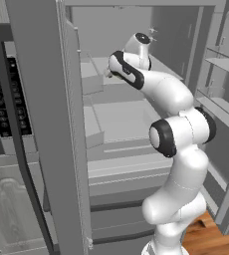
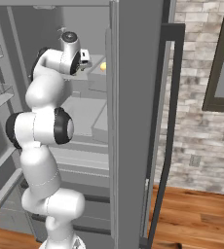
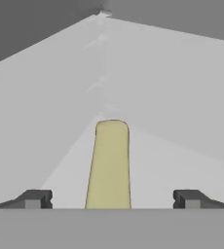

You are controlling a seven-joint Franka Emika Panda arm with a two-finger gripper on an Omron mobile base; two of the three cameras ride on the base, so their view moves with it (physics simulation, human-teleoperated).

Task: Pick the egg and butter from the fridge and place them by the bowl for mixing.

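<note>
The butter (image 3: 109, 163), an olive-yellow stick, lies on a pale shelf of the fridge (image 1: 42, 124) and points away from the hand. My gripper (image 3: 112, 199) is open, with one dark fingertip (image 3: 33, 199) on each side of the stick's near end and not touching it. In the right base view the hand (image 2: 84, 61) reaches onto the upper shelf, and the egg (image 2: 103, 66), a small yellow-orange ball, sits just to its right on the same shelf. The bowl is out of view.
Both fridge doors stand open, with the left door (image 1: 47, 149) and the right door (image 2: 133, 121) flanking the arm. Door racks (image 1: 221, 107) line the right side. A black oven panel (image 1: 2, 99) is at far left. Lower shelves and drawers (image 1: 121, 169) sit below.
</note>
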